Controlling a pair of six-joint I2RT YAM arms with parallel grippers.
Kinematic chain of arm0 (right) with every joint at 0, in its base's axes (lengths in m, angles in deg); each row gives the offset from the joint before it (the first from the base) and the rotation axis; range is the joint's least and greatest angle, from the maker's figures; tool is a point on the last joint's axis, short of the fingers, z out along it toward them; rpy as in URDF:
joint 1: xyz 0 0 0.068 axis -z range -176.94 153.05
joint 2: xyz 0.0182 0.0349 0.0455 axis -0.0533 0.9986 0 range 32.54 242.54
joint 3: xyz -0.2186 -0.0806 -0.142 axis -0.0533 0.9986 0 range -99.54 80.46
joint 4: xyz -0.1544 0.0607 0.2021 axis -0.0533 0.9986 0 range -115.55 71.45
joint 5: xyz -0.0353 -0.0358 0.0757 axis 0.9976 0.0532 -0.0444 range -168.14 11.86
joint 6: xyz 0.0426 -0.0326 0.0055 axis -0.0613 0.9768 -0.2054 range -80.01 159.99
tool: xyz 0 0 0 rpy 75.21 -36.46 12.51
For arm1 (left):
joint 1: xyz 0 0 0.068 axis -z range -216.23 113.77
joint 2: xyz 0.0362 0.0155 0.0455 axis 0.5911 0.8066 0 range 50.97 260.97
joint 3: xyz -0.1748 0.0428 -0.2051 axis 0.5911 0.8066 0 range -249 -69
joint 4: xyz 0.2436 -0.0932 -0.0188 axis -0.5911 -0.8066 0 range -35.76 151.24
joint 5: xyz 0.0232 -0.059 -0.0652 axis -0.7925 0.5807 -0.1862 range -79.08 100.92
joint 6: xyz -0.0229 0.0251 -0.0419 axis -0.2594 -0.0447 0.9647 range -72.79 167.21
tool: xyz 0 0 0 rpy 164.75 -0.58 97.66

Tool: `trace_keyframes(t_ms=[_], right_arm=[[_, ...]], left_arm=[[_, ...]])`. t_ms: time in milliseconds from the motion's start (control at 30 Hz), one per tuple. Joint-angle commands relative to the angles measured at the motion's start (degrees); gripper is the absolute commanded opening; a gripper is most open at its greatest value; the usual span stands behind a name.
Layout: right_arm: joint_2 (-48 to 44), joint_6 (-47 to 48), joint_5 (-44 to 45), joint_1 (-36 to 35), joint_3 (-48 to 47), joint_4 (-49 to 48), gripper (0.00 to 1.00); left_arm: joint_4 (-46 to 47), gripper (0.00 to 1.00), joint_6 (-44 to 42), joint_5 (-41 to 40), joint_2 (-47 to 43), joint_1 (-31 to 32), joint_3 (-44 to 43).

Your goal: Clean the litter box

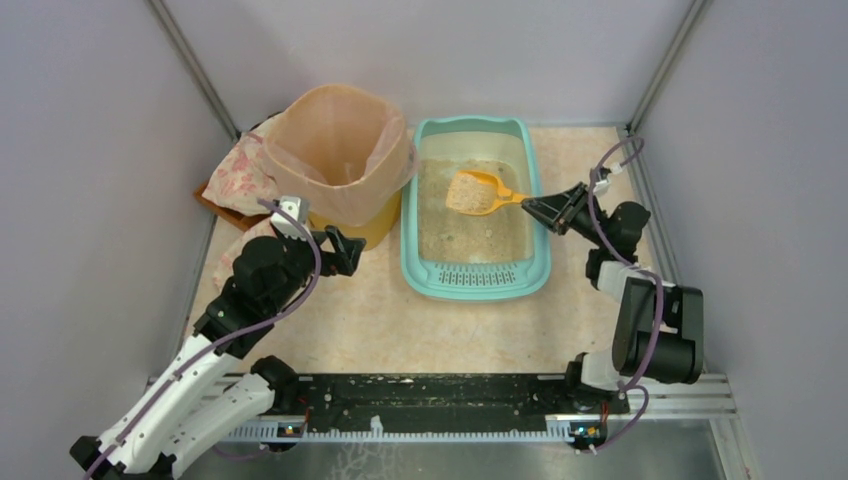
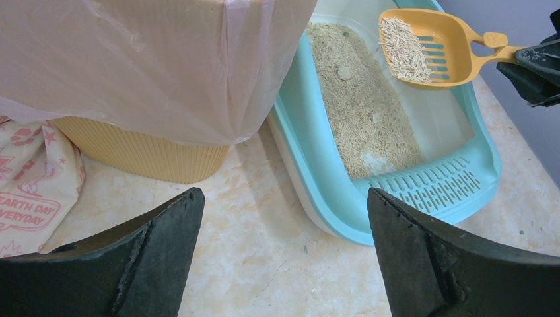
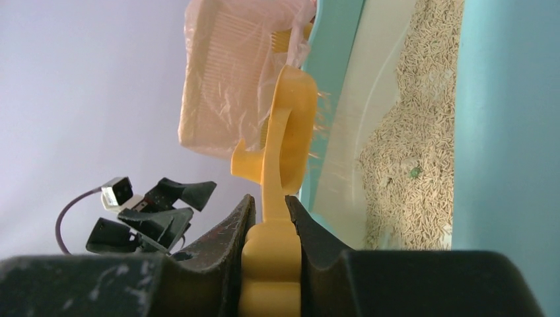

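The teal litter box sits mid-table with beige litter and a slotted grille at its near end; it also shows in the left wrist view and the right wrist view. My right gripper is shut on the handle of a yellow slotted scoop, held above the litter with a load of litter in it. The scoop also shows in the left wrist view and the right wrist view. My left gripper is open and empty over the table, just in front of the bin, left of the box.
A round yellow bin with a peach bag liner stands left of the litter box. A printed pink bag lies at the bin's left. Grey walls enclose the table on three sides.
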Motion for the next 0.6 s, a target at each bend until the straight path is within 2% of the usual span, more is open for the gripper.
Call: trace_keyframes(t_ms=[0,167,300,400,567], right_arm=[[0.9,-1.54,-0.13,0.31,1.71,-7.57,0.0],[2.84,-2.48,-1.47,-2.23,2.17,-10.86,0.0],[2.66,-3.45,0.14,0.34,3.8,-12.33,0.0],[2.35,-1.95,1.22,0.21,3.84,-10.07,0.0],[2.48,3.13,0.88,-6.16,2.39,-4.43,0.0]], left_arm=[[1.15,0.99,-0.34,0.5,0.31,-0.04,-0.5],[1.25,0.99,-0.41,0.67,0.72,-0.03,-0.41],[1.25,0.99,-0.33,1.05,1.38,0.03,-0.61],[1.16,0.99,-0.33,0.83,1.2,-0.04,-0.41],[1.41,0.99,-0.27,1.19,1.4,-0.04,-0.49]])
